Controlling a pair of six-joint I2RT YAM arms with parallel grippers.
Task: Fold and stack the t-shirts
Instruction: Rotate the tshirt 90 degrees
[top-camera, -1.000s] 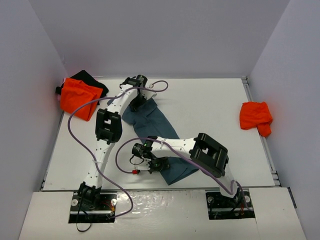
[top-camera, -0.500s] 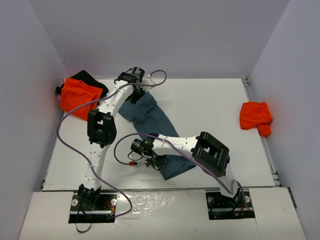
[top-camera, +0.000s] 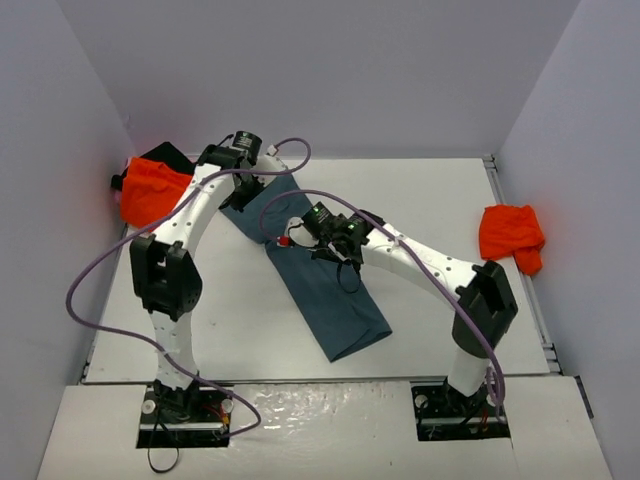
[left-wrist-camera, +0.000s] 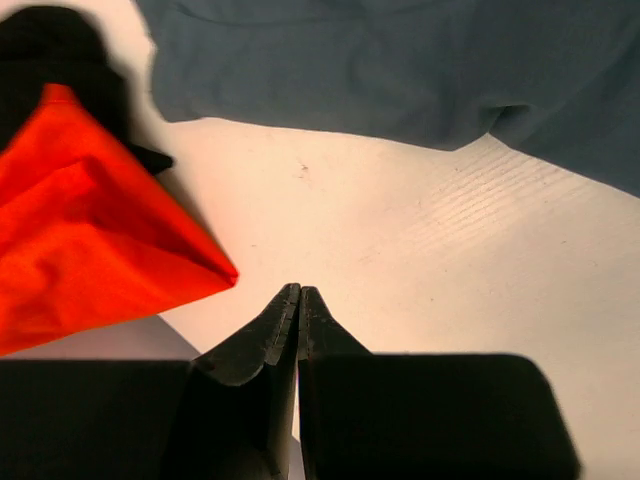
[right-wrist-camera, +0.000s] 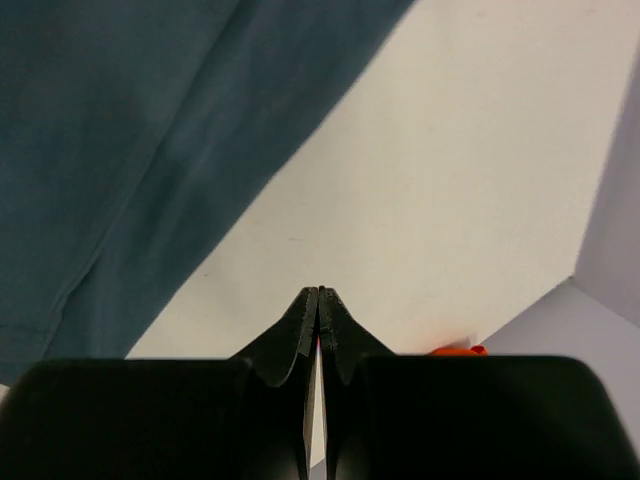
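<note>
The slate-blue t-shirt (top-camera: 322, 292) lies as a long folded strip running diagonally across the table, also visible in the left wrist view (left-wrist-camera: 400, 70) and the right wrist view (right-wrist-camera: 130, 130). An orange t-shirt (top-camera: 150, 190) (left-wrist-camera: 80, 230) sits on a black t-shirt (top-camera: 172, 153) (left-wrist-camera: 50, 50) at the back left. A second orange t-shirt (top-camera: 510, 232) lies crumpled at the right. My left gripper (top-camera: 232, 182) (left-wrist-camera: 299, 290) is shut and empty, over bare table beside the strip's far end. My right gripper (top-camera: 296, 228) (right-wrist-camera: 318, 292) is shut and empty, by the strip's upper part.
Grey walls close in the table (top-camera: 430, 200) on three sides. Purple cables (top-camera: 100, 275) loop along both arms. A sliver of orange (right-wrist-camera: 455, 350) shows by the wall in the right wrist view.
The right arm swung from the shirt's near end up to its far part, its elbow going right. The left arm drew back and left. The shirt's far end shifted left.
</note>
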